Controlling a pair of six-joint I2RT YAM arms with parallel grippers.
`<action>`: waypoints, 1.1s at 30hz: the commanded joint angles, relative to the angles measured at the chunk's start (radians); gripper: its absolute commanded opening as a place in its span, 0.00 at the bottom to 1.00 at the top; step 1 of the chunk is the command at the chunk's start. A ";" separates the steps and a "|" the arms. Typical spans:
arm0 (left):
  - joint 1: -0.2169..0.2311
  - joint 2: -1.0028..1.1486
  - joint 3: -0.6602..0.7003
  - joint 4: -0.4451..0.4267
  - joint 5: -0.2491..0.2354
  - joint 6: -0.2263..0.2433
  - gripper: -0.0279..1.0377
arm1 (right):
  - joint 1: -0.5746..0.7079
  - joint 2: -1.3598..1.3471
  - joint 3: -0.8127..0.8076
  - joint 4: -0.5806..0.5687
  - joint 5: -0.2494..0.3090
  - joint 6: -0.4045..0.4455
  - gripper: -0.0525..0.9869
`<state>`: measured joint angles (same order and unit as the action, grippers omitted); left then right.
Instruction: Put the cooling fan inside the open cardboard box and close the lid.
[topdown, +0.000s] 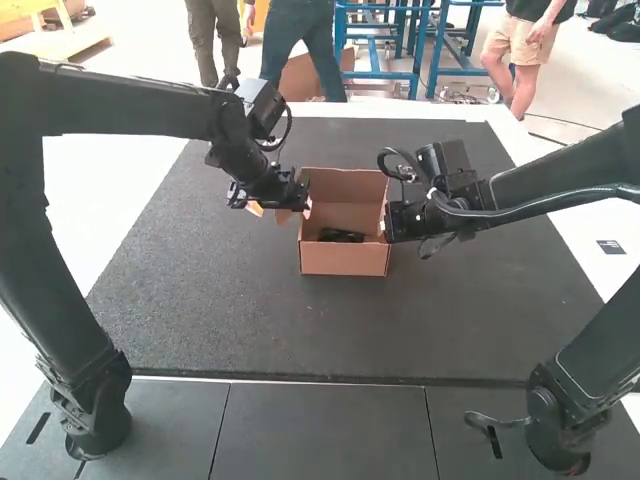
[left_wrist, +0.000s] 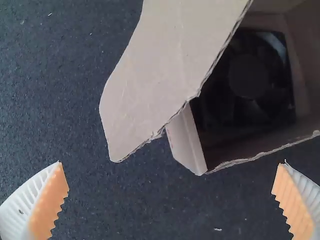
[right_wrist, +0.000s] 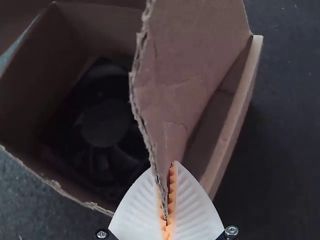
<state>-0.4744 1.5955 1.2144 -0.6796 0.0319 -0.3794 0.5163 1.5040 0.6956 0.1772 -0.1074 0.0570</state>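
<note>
Presently, to the left of the cardboard box (topdown: 344, 258), the left gripper (left_wrist: 170, 172) hangs just beside the box's left flap (left_wrist: 165, 75). Its white ribbed fingers (left_wrist: 42, 200) are spread wide and hold nothing. That flap leans outward from the box's left wall, ragged along its edge, and no finger touches it. In my judgement this is a staging position, with the gap kept wide so the flap can be taken or pushed inward.

Inside the box, the cooling fan (right_wrist: 100, 130) lies flat on the floor, dark and well below the rim, so the placing step reads as complete. The box stands upright on the dark mat (topdown: 180, 290) with its lid not yet shut.

At the box's right side, the right gripper (right_wrist: 169, 192) is clamped on a torn edge of the right flap (right_wrist: 190, 70), with the orange pads pressed against both faces of the card. The flap rises above the box's right wall, apparently held so it can be folded over the opening.

Risk noted: the card is already torn and may tear further if pulled hard.
</note>
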 joint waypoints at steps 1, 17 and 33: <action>-0.007 -0.042 -0.016 0.009 0.017 0.002 0.93 | 0.033 -0.018 -0.022 0.011 0.031 0.010 0.04; -0.006 -0.097 -0.049 0.011 0.019 0.017 0.93 | 0.053 -0.018 -0.031 0.015 0.087 -0.003 0.04; 0.063 -0.301 -0.115 0.035 -0.205 0.109 0.94 | 0.044 -0.018 0.090 0.011 0.077 0.000 0.04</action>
<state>-0.4454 1.3010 1.1439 -0.6533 -0.1051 -0.2939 0.5541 1.5040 0.7525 0.1806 -0.0250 0.0566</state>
